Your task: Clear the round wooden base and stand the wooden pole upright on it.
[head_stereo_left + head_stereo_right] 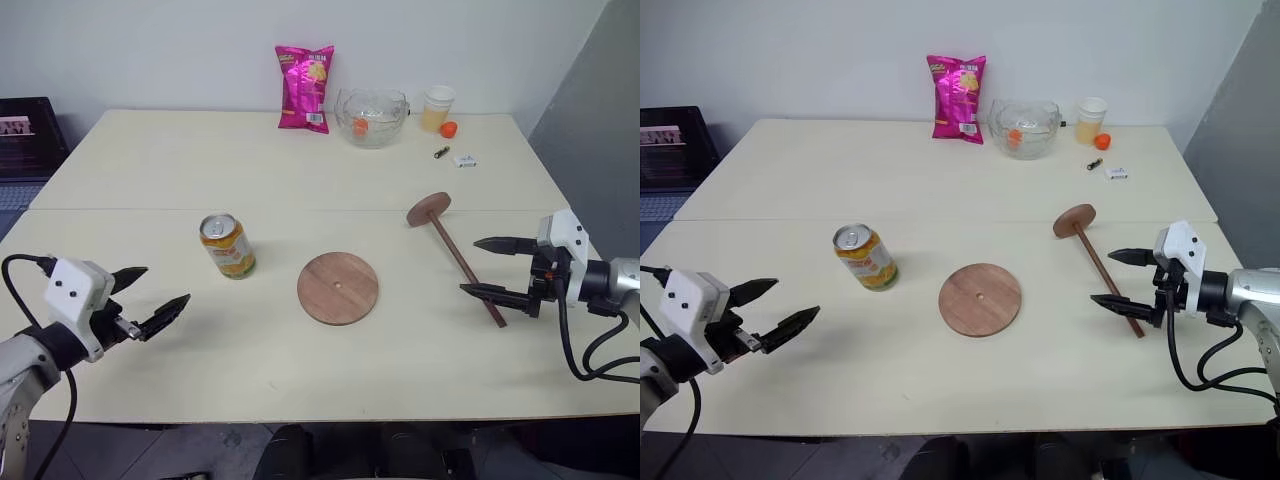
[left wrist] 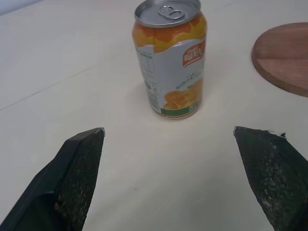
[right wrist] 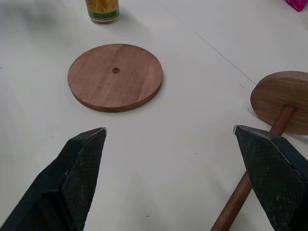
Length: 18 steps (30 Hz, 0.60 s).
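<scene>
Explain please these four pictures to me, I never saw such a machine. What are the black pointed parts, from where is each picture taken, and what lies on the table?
This is a humanoid robot with two arms. The black parts are its pincers: the left pincer and the right pincer. Both are open and hold nothing.

Two pictures come from cameras in the robot's head, looking down over the table. The other two come from a camera on each wrist, looking along that pincer's fingers.

On the table lie a round wooden base with nothing on it, a wooden pole lying on its side near the right pincer, and an upright drink can in front of the left pincer. At the far edge stand a pink snack bag, a glass bowl and a cup.
</scene>
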Available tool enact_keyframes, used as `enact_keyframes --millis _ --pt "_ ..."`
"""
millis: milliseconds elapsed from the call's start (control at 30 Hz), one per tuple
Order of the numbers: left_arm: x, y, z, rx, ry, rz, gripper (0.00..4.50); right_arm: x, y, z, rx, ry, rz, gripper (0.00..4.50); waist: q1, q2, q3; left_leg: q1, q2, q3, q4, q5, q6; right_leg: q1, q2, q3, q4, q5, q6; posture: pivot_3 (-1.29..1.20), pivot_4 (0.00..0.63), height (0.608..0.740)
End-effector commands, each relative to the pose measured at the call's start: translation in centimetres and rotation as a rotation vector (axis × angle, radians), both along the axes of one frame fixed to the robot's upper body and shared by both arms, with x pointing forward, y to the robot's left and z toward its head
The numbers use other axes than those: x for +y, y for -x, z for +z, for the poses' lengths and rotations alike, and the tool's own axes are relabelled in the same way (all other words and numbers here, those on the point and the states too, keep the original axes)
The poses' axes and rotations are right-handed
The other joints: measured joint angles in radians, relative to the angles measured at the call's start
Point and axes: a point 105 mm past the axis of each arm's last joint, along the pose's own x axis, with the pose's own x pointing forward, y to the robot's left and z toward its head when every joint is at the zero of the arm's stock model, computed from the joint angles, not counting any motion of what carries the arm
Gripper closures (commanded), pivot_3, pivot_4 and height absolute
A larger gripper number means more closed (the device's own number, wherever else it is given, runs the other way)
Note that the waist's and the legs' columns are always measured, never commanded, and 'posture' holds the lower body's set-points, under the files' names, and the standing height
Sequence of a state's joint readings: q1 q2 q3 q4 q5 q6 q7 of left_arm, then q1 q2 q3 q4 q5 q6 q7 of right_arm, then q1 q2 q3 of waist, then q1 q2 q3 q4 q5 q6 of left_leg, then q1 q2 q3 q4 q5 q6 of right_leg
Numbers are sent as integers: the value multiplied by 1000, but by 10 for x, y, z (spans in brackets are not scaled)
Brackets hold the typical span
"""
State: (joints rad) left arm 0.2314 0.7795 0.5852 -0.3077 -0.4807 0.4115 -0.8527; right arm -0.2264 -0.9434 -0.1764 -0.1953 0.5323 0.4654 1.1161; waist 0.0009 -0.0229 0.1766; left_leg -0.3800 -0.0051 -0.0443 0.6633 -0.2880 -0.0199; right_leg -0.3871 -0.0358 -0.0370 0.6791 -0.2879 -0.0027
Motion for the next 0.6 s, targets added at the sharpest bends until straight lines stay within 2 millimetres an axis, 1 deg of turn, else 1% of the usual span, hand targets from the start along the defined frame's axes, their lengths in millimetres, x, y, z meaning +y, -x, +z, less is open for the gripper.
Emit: enact_keyframes --millis 33,100,233,367,400,433,500,600 --pt "2 0 14 -61 -16 -8 0 8 4 16 -44 -29 40 55 0 0 0 0 0 0 0 0 0 0 0 0 0 0 0 0 150 740" --pt "3 -3 15 -75 -15 1 0 12 6 17 -34 -47 56 55 0 0 0 0 0 0 0 0 0 0 0 0 0 0 0 0 150 740" --pt "3 -14 17 -109 -3 17 0 34 12 26 -36 -110 125 55 0 0 0 0 0 -1 0 0 0 0 0 0 0 0 0 0 150 740" --pt "-2 -26 15 -114 29 3 0 58 19 27 -37 -142 193 55 0 0 0 0 0 0 0 0 0 0 0 0 0 0 0 0 150 740" --pt "-5 -29 14 -113 33 -8 0 65 22 26 -31 -146 217 55 0 0 0 0 0 0 0 0 0 0 0 0 0 0 0 0 150 740" --pt "-8 -38 12 -110 37 -22 0 76 25 23 -32 -154 249 55 0 0 0 0 0 0 0 0 0 0 0 0 0 0 0 0 150 740" --pt "-13 -51 8 -104 40 -42 0 89 28 21 -36 -167 285 55 0 -1 -1 0 0 -1 0 0 0 0 0 -1 1 0 0 0 150 740" --pt "-21 -63 6 -95 56 -83 0 98 31 22 -36 -193 308 55 0 -1 0 0 0 -2 1 0 0 0 0 -1 1 0 0 0 150 740"
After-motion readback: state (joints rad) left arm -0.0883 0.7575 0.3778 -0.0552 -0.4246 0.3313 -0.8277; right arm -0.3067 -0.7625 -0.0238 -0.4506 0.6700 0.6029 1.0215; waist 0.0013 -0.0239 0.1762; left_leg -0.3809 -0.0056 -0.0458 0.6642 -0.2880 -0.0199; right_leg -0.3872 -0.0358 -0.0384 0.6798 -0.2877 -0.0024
